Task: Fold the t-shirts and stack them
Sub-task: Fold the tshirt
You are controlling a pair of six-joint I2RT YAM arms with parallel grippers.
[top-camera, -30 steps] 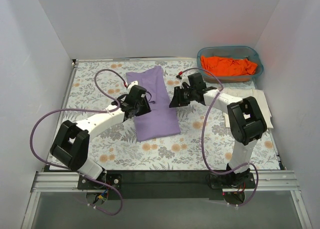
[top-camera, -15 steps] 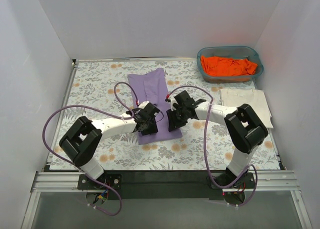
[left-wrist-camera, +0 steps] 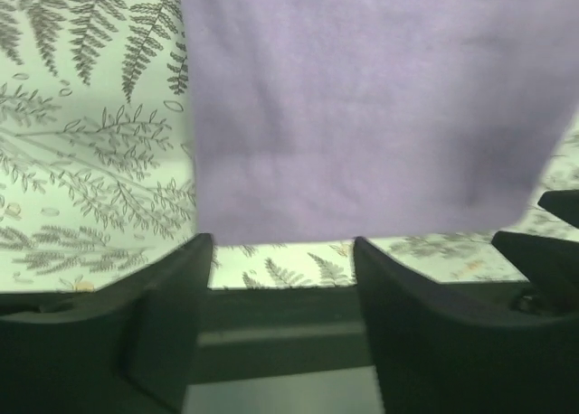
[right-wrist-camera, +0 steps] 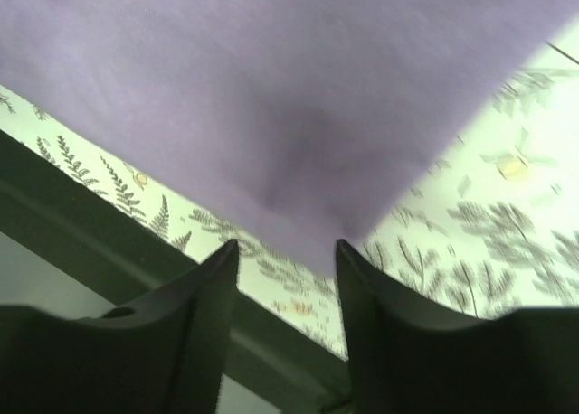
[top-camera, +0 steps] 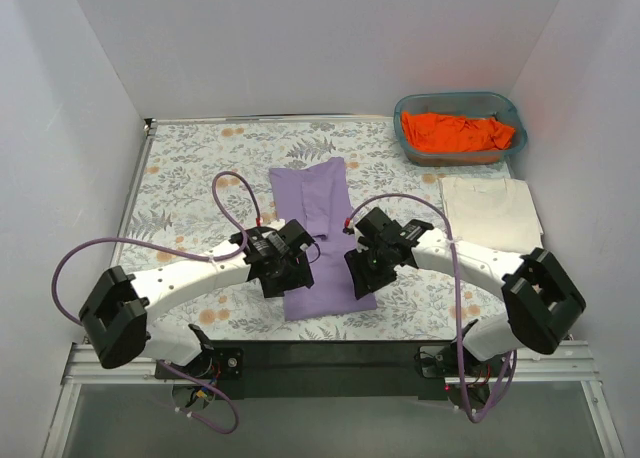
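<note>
My lavender shirt lies flat on the flowery tablecloth. It is a long, thin strip in the middle of the table, running from the far side toward me. It has slid closer to me than it was a second ago. Its near end now sits close to the near edge of the table, and more of the flower pattern shows behind its far end.

Both grippers came along with it. A second ago they were up by the middle of the shirt. Now they sit low at its near end, one on each side.

The left gripper has its jaws open and holds nothing. In its wrist view the two fingers stand apart, and the shirt's edge lies flat just past them.

The right gripper is open too. Its fingers stand apart, and a corner of the shirt points at the gap between them. I see nothing pinched.

The cream shirt lies folded on the right, well apart from the lavender one. The right arm hid part of it before, and now I see all of it.

The orange shirt is bunched up in the teal basket at the far right corner, same as before.
</note>
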